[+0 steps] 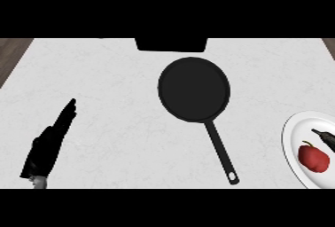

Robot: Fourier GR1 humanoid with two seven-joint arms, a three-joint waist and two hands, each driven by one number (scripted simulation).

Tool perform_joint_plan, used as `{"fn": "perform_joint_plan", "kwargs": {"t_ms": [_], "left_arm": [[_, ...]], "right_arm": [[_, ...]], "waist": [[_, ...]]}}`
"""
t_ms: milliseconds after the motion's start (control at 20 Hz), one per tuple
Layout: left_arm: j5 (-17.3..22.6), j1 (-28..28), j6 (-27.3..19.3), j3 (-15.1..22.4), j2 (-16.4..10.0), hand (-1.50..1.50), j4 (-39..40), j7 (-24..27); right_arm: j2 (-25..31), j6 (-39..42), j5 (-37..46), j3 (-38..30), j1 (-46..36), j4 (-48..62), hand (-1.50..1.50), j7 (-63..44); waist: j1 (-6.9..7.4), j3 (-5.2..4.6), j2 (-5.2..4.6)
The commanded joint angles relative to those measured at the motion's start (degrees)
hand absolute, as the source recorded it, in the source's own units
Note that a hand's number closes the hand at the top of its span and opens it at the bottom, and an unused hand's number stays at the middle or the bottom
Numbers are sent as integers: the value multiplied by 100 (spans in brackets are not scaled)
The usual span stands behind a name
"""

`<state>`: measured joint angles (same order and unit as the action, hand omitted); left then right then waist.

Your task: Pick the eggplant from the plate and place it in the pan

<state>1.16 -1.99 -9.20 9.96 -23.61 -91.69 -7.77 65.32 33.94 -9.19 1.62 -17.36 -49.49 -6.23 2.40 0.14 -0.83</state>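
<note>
- Head view: we look steeply down on a pale, faintly veined counter (98, 75), with a strip of brown wood (13, 51) beyond its far left corner.
- The eggplant (327, 141) lies on the white plate (296, 131) at the right edge of the view. The edge cuts off both of them.
- What we can see of the eggplant is slim, glossy and so dark that it is nearly black. A thin stem end points up and to the left, and the body runs down to the right and out of the picture. We cannot tell its full length.
- A red pepper (314, 157) sits just below and to the left of the eggplant on the same plate. The two are very close, but we cannot tell whether they touch.
- The black pan (193, 88) lies near the middle of the counter, well apart from the plate. Its round bowl holds nothing. Its long thin handle (222, 150) runs toward us and slightly right, ending between the bowl and the plate.
- A dark, boxy object (171, 44) sits at the counter's far edge, just beyond the pan.
- Our left hand (52, 142) shows at the lower left, far from the pan and the plate. Its fingers are straight and close together, pointing away from us, and they hold nothing.
</note>
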Motion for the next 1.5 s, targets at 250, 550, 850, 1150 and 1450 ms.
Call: {"fn": "perform_joint_plan", "kwargs": {"t_ms": [250, 550, 850, 1150, 1450], "left_arm": [[-366, -64, -174, 229, 334, 0, 241, 189], [-145, -235, 106, -129, 164, 0, 217, 404], [-310, -76, 5, -78, 292, 0, -114, -44], [-133, 56, 276, -336, 210, 0, 226, 136], [-230, 22, 363, -391, 238, 0, 95, 4]], "right_arm": [[-276, 1763, 883, 846, -1416, 653, -150, 145], [-1111, 1739, 1631, 1158, -2247, 1423, -150, -249], [-1236, 2529, 2155, 1398, -3060, 1873, -150, -339], [-1613, 2726, 2790, 1970, -3066, 1659, -150, -483], [-1800, 2757, 3363, 2142, -3080, 1971, -150, -145]], "waist": [[21, -8, 22], [-29, -10, 41], [-40, -7, 38], [-99, -15, 48], [-115, -10, 54]]}}
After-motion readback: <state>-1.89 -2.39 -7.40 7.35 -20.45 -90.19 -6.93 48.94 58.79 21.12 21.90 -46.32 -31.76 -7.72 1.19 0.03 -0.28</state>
